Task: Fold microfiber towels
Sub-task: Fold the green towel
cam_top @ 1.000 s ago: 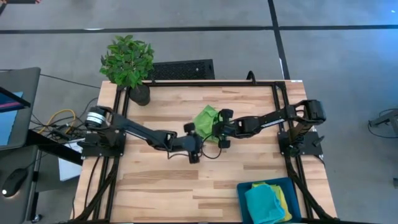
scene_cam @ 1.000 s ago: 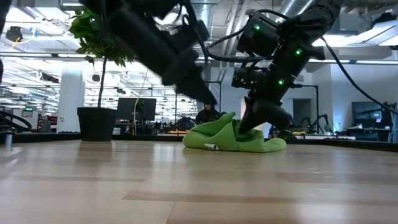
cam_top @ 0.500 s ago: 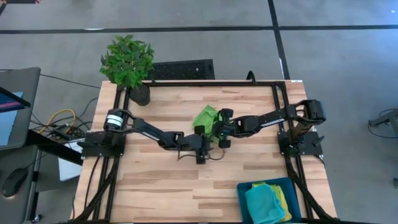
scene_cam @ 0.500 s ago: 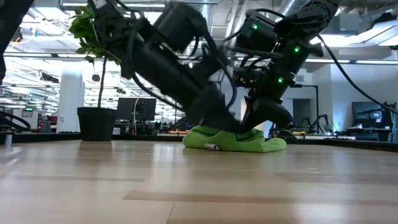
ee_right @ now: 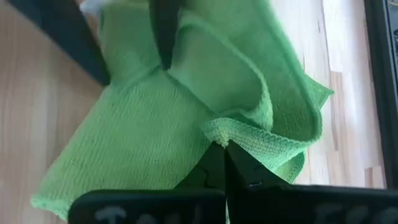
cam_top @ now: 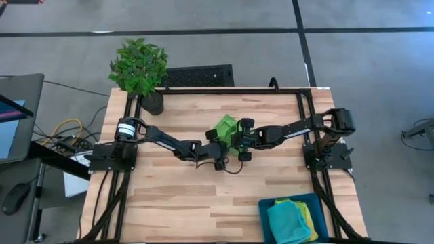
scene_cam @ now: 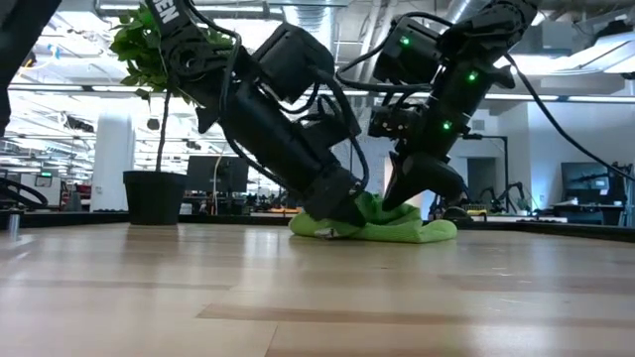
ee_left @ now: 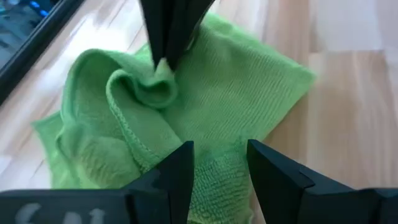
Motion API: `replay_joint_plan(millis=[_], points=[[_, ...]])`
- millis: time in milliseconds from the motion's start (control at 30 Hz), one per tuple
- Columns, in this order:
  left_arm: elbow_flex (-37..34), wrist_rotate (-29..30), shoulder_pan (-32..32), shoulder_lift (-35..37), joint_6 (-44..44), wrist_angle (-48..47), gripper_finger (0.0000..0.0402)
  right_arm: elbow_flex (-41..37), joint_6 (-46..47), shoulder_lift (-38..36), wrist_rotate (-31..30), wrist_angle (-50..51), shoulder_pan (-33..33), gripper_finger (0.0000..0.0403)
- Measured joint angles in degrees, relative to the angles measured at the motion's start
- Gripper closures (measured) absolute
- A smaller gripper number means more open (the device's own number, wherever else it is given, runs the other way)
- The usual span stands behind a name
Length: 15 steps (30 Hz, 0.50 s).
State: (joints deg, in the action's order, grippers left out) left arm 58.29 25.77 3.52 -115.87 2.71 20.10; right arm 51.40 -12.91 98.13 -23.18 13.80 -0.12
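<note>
My left gripper [ee_left: 217, 165], fingers apart, has swung onto the green towel [ee_left: 236, 93] my right gripper [ee_right: 219, 149] pinches, readying a fold.

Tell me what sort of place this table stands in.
Probably an open-plan lab or workshop: exposed ceiling ducts, monitors on far desks, and a polished concrete floor around the wooden table.

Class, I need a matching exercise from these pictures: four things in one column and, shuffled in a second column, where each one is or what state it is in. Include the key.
1. lime green microfiber towel
2. turquoise microfiber towel
3. leafy potted plant
4. right gripper

a. shut on a fold of cloth
b. table's far left corner
c. crumpled at mid-table
d. in the blue bin

Pairs: 1-c, 2-d, 3-b, 4-a
</note>
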Motion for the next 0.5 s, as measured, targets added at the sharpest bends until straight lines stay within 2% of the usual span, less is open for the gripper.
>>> replay_joint_plan(millis=[167,367,500], points=[[0.35,3.47,0.05,0.02,0.55,-2.75,0.0259,0.00,0.22,0.00,0.00,1.07,0.00,0.0395],[4.25,10.28,-0.20,0.02,5.40,-9.09,0.0259,0.00,1.68,0.00,-0.18,1.20,0.00,0.0395],[6.28,10.80,-1.21,0.02,9.15,-10.14,0.0259,-0.02,4.65,-1.12,-0.78,2.86,-0.02,0.0395]])
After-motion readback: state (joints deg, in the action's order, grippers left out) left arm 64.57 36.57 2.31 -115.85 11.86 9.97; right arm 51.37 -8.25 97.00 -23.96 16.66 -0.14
